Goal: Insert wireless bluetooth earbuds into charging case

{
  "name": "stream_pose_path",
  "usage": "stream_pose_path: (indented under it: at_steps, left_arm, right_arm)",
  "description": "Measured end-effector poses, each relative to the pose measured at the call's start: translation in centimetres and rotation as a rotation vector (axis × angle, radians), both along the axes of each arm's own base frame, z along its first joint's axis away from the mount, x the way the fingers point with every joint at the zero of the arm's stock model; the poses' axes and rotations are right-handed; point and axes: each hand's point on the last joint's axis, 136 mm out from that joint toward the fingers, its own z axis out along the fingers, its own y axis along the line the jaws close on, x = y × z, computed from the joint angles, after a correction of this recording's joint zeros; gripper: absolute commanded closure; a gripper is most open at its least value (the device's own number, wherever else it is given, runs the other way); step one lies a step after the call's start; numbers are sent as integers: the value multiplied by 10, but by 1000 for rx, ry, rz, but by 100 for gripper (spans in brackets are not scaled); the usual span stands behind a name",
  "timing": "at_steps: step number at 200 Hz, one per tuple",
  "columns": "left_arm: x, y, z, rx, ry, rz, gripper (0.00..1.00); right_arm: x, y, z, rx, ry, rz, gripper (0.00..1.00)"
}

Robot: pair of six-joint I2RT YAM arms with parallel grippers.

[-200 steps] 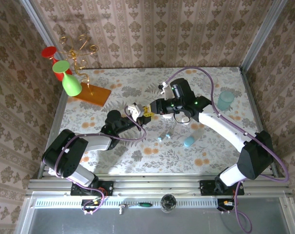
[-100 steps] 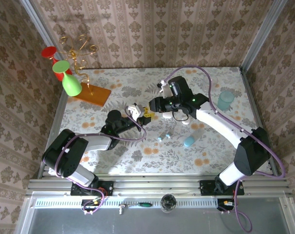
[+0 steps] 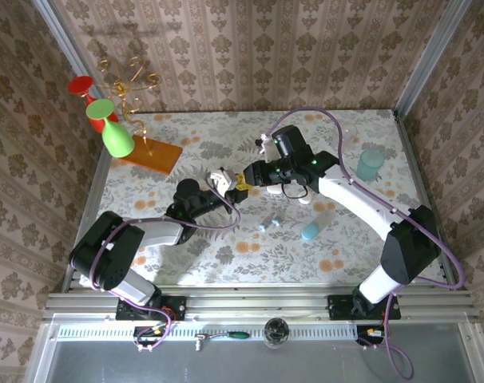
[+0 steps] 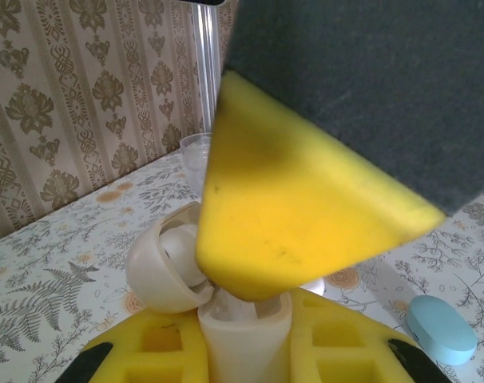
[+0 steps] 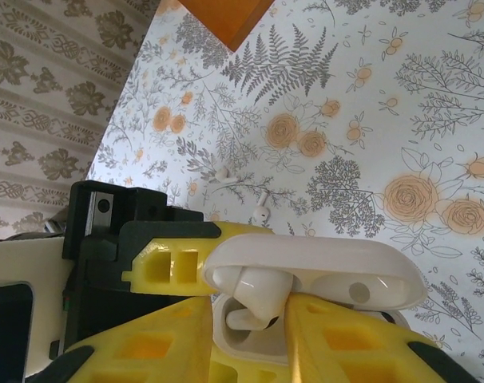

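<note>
Since a second ago the right gripper (image 3: 243, 180) has slid a little toward 9 o'clock, its wrist swinging with it, and it now sits close against the left gripper (image 3: 219, 182). The left arm has not moved. The left claw is pressed together around the lower half of the charging case (image 4: 243, 339), held above the table just 10 o'clock of centre, its lid (image 5: 322, 267) hinged open. The right claw stands slightly open around a small white earbud (image 5: 248, 289) right at the case's open well. Two teal-tipped earbuds (image 3: 262, 227) and a light-blue capsule (image 3: 315, 229) lie where they were, toward 4 o'clock of centre. The table (image 3: 226, 136) wears a pale cloth printed with ferns and orange flowers. A teal cup (image 3: 370, 165) stands at 2 o'clock and an orange stand (image 3: 150, 153) with a green goblet (image 3: 114, 132) at 10 o'clock. Striped damask wallpaper (image 3: 250, 56) closes in three sides.
</note>
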Motion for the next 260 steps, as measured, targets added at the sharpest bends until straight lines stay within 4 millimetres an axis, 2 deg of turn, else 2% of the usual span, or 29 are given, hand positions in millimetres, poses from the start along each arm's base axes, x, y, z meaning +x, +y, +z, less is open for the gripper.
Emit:
stream_pose_path:
  at_steps: [25,111,161,260]
  left_arm:
    - [1,0,2,-4,-5,3,100]
    - [4,1,0,1,-1,23,100]
    - [4,1,2,1,-15,22,100]
    - [4,2,4,-4,-30,26,100]
  right_arm:
    - [1,-2,-1,-8,-1,-10,82]
    - [4,-7,-3,-13,21,-70,92]
    - [1,-17,4,2,-13,-94,92]
    - [1,-15,6,14,-19,-86,92]
